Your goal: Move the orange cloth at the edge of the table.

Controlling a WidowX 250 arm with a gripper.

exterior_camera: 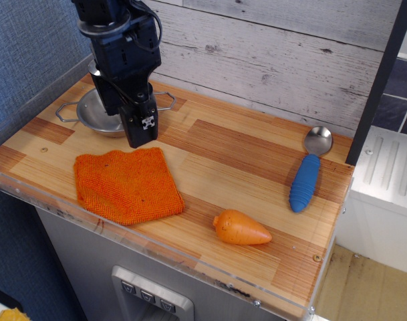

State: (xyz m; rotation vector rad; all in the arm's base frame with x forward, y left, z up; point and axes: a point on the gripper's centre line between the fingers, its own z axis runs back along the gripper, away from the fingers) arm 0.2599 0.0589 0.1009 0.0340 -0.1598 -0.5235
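Black pincer [142, 132] hangs upright, clenched and empty, above orange cloth [126, 183] on table [256, 160]

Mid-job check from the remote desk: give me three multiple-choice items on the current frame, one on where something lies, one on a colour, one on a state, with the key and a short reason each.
1. Where does the orange cloth lie on the table?
A. At the near left edge, by the clear rim
B. Against the back wall
C. Under the spoon

2. What colour is the handle of the spoon?
A. Red
B. Blue
C. Green

3. How does the gripper stand to the orange cloth?
A. Clamped on a raised corner
B. Pressing its centre flat
C. Lifted clear of it, holding none of it

Key:
1 A: the cloth sits at the front left, its near corner close to the acrylic rim.
2 B: the ribbed handle is blue, with a steel scoop.
3 C: the cloth lies flat on the wood and the gripper hangs over its far edge, in front of the steel bowl.
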